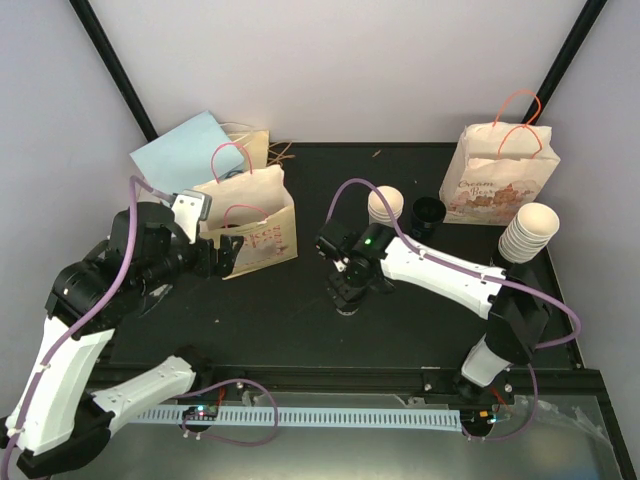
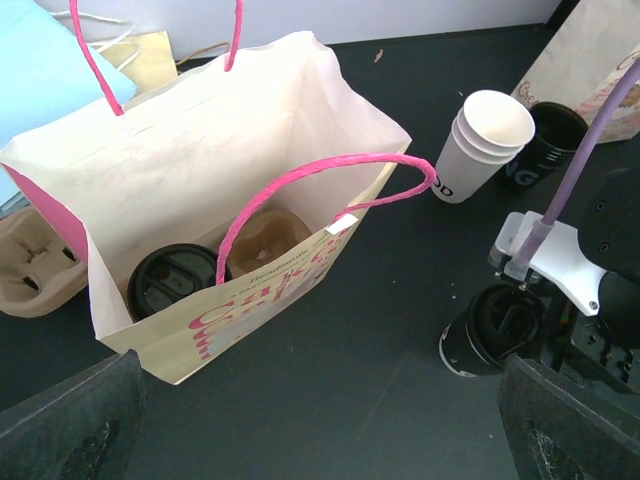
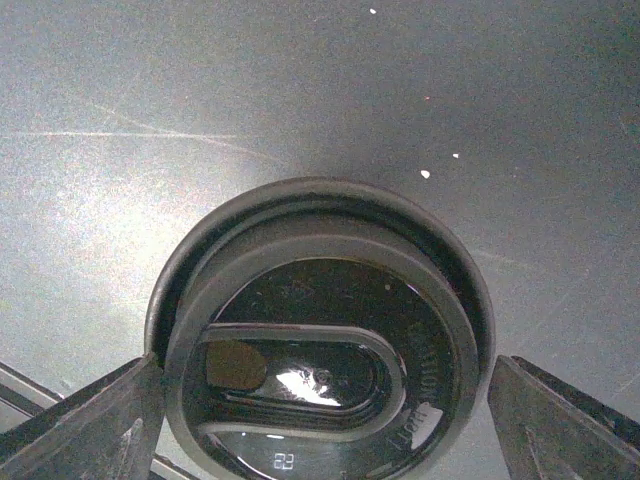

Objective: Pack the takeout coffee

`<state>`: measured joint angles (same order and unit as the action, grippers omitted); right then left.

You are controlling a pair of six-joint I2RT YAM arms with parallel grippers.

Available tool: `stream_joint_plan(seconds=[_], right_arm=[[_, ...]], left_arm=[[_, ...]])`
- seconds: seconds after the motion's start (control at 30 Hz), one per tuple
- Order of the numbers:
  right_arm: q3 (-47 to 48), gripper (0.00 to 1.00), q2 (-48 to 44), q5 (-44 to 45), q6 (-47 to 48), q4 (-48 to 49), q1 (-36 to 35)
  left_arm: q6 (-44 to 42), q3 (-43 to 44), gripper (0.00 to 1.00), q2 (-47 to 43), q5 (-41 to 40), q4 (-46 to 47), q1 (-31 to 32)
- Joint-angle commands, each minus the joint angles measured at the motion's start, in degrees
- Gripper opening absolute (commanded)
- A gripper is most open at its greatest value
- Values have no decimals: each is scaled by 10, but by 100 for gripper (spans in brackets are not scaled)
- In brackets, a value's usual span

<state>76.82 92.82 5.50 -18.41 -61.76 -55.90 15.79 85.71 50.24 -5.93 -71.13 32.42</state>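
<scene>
- My right fingers (image 1: 347, 292) are spread wide, one on each side of the lidded coffee cup (image 3: 320, 340), and they grip nothing yet. The cup stands upright on the counter (image 3: 300, 80), to the right of the bag and apart from it.
- My left fingers (image 1: 222, 255) are spread as wide as they go and are empty. They are poised by the near side of the paper bag (image 2: 230, 150); I cannot tell whether they touch it.
- The bag stands open. One packed cup (image 2: 172, 282) sits in its carrier, with an empty slot (image 2: 265, 240) beside it. I judge that slot to be my target.
- I should sink lower, so my pads meet the cup's wall under the lid rim. Gripping the lid itself could pop it off.
- I should close evenly and gently, because a paper cup dents.
- I should lift straight up, keep the cup upright, and clear the pink handle (image 2: 330, 175) arching across the bag's mouth on the way in.
</scene>
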Motion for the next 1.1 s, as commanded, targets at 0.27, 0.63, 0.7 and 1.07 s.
stream_joint_plan(seconds=[0.27,0.63,0.7,1.07], right_arm=[[24,87,5,11,-14,-21,-3],[28,81,22,1,-12,-21,-3],[27,81,24,2,-12,-23,-3],[38,74,-5,17,-9,-26,-3]], left_arm=[[-12,-4,99,-13,-2,-10,-5],[-11,-6,99,-20,-5,-15,-6],[-11,-5,99,-21,-6,-18,-6],[-11,-5,99,-21,-23,-26,-6]])
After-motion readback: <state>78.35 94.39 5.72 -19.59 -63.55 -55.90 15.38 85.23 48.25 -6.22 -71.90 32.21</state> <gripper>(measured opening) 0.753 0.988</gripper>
